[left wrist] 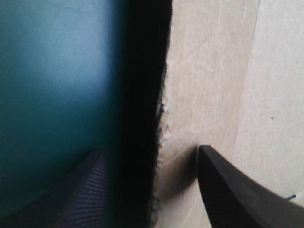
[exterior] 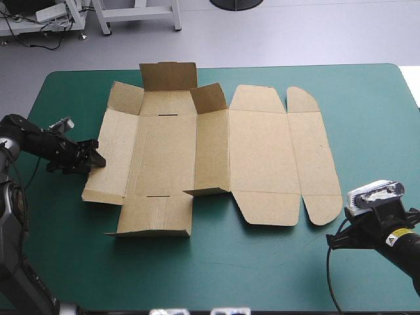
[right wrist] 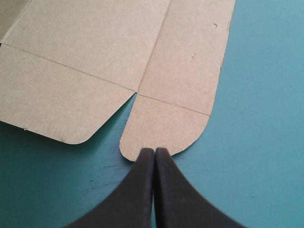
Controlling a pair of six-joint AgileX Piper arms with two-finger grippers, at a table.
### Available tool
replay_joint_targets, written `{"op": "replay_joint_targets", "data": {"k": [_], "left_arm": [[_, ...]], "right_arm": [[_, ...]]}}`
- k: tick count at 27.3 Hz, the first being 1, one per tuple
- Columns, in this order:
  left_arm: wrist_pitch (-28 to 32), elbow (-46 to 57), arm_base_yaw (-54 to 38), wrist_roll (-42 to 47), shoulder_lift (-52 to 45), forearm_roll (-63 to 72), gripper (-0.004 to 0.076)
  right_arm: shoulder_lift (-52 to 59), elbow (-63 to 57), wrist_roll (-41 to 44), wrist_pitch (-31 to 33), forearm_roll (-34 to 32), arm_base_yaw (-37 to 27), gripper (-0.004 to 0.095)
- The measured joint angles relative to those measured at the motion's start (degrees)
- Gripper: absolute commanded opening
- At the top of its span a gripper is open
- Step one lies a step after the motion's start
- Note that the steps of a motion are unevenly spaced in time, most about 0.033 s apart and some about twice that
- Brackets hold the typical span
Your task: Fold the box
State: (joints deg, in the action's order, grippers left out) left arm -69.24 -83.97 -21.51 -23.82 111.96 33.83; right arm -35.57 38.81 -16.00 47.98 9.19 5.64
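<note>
The brown box (exterior: 262, 151) lies as a cut sheet in the middle of the table. Its right half is flat. On its left half a far flap (exterior: 169, 75) stands up and a middle panel (exterior: 209, 154) is partly raised. My left gripper (exterior: 95, 157) is open at the sheet's left edge. In the left wrist view that gripper (left wrist: 151, 151) straddles the edge of the box (left wrist: 213, 71), one finger (left wrist: 237, 190) over the board. My right gripper (exterior: 336, 237) is shut and holds nothing. Its tips (right wrist: 154, 150) hover near the rim of the rounded corner flap (right wrist: 164, 126).
The teal-green cover (exterior: 230, 269) shows on all sides of the sheet, widest between the box and the table's right edge. The table's right edge (exterior: 410, 92) lies well beyond the sheet's right flaps.
</note>
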Motion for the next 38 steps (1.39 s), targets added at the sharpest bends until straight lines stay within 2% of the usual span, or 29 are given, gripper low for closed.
{"op": "replay_joint_targets", "data": {"k": [14,23,25,29,38], "left_arm": [[0.2,0.1,0.4,-1.6,0.8,7.4,0.0413],[0.3,0.1,6.9,-1.8,2.4,7.5,0.0405],[0.3,0.1,7.8,-1.8,2.4,7.4,0.0344],[0.4,0.1,8.3,-1.4,2.6,6.3,-0.0005],[-0.9,-1.8,8.8,-4.4,2.4,6.8,0.0]], "right_arm": [[0.0,0.0,0.1,-0.1,0.0,0.0,-0.0024],[0.0,0.0,0.1,-0.2,0.0,0.0,-0.0025],[0.0,0.0,0.1,-0.2,0.0,0.0,-0.0025],[0.0,0.0,0.1,-0.1,0.0,0.0,-0.0025],[0.0,0.0,0.1,0.1,0.6,0.0,-0.0025]]}}
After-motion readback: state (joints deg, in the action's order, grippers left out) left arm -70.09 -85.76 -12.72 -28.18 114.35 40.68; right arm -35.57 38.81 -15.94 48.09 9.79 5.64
